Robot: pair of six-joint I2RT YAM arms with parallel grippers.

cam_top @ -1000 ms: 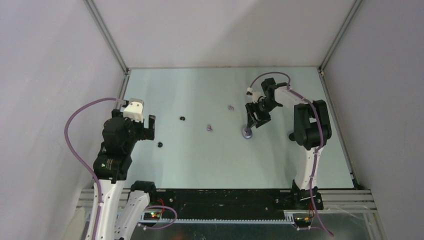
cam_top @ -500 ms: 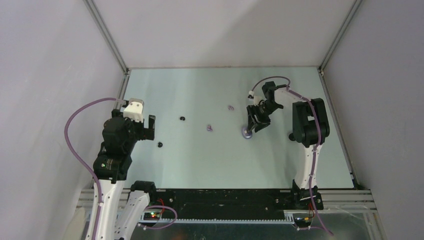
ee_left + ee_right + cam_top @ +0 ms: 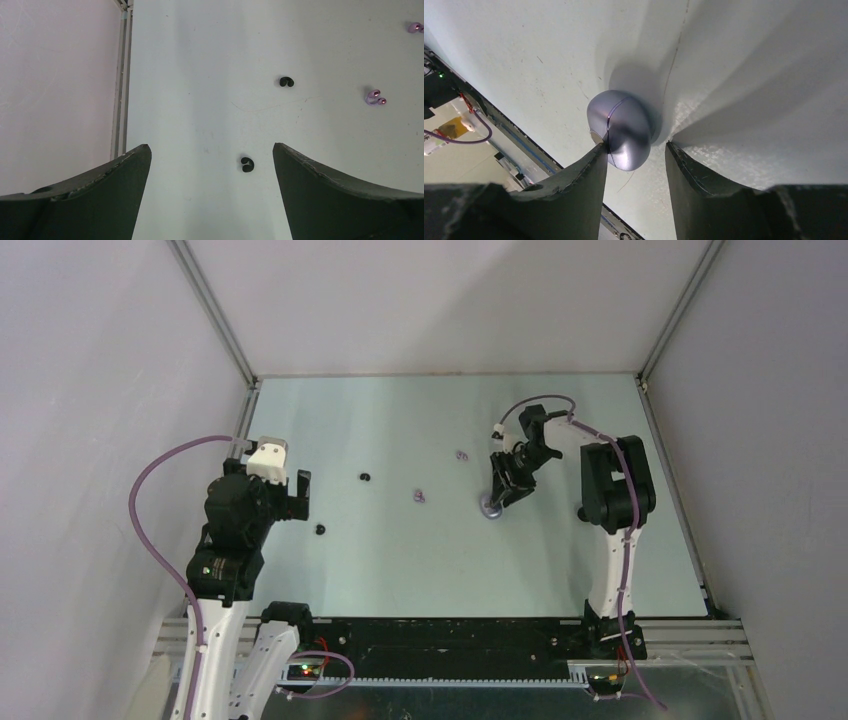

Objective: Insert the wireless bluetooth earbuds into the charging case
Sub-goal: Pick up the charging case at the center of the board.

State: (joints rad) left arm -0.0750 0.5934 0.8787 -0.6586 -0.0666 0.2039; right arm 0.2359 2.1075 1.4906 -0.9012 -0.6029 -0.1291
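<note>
Table carries it all. Right hand is low at mid-right, fingers apart, straddling one end of the case. One finger touches it at the seam, the other sits just beside it; not clamped. Left hand hovers near-left, fingers wide apart, holding nothing.

Case lies on the table, lid shut, seam visible. All four buds are loose on the table:
- Near black bud: seen through the left hand's gap, not under it.
- Far black bud: beyond the near one.
- Near purple bud and far purple bud: to the right, toward the case but apart from it.

Step, my read: securing the case, early in the task.

Next: the right hand closes squarely so the rounded shell doesn't slip out, then the lid must open. The left hand must first move and tip downward to reach the near black bud.
</note>
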